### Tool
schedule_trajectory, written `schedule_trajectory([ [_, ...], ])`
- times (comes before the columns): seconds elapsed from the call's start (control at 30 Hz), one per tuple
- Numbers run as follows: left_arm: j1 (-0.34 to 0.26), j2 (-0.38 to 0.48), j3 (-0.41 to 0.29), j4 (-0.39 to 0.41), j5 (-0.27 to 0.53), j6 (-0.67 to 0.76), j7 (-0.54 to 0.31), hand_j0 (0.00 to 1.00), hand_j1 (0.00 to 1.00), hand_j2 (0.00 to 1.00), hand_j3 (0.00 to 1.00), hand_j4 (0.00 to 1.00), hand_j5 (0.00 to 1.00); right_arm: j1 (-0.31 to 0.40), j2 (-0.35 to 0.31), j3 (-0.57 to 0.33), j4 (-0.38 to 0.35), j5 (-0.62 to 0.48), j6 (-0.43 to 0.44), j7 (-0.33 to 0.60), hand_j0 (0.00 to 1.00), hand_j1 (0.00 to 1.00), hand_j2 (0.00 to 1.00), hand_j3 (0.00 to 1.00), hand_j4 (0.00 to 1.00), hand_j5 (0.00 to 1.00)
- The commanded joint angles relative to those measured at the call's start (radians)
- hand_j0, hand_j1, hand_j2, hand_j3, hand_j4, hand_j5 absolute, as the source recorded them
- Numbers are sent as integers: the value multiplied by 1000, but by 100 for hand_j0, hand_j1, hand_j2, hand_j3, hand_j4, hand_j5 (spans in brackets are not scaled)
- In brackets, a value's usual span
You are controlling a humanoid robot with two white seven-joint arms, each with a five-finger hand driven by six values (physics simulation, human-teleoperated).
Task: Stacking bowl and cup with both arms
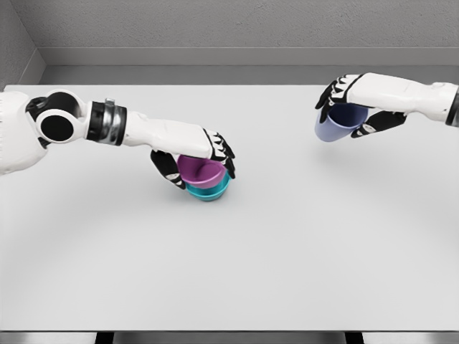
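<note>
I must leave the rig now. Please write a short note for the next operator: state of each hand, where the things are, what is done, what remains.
Left hand: shut on the purple bowl, which sits in the teal bowl on the table.
Right hand: shut on the lavender cup, held tilted above the table, far right of the stack.
Done: purple bowl in the teal one.
Left: bring the cup over, set it on the stack, release both hands.
</note>
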Motion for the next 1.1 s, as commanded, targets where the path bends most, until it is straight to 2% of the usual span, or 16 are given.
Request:
schedule_trajectory([
  [0.0, 0, -4, 0, 3, 7, 3, 0, 79, 79, 79, 79, 79, 79, 0, 1, 2, -4, -7, 3, -1, 55, 55, 55, 55, 55, 55],
  [0.43, 3, -13, -1, 15, 6, 3, 0, 79, 79, 79, 79, 79, 79, -20, 17, 8, -55, -7, 3, -1, 55, 55, 55, 55, 55, 55],
  [0.6, 2, -36, -20, 35, 6, 3, 2, 79, 79, 79, 79, 79, 79, -25, 33, 15, -63, -7, 3, -1, 55, 55, 55, 55, 55, 55],
  [1.07, 2, -34, -20, 57, 6, 3, 4, 79, 79, 79, 79, 79, 79, -32, 67, 15, -77, -9, 3, -2, 55, 55, 55, 55, 55, 55],
])
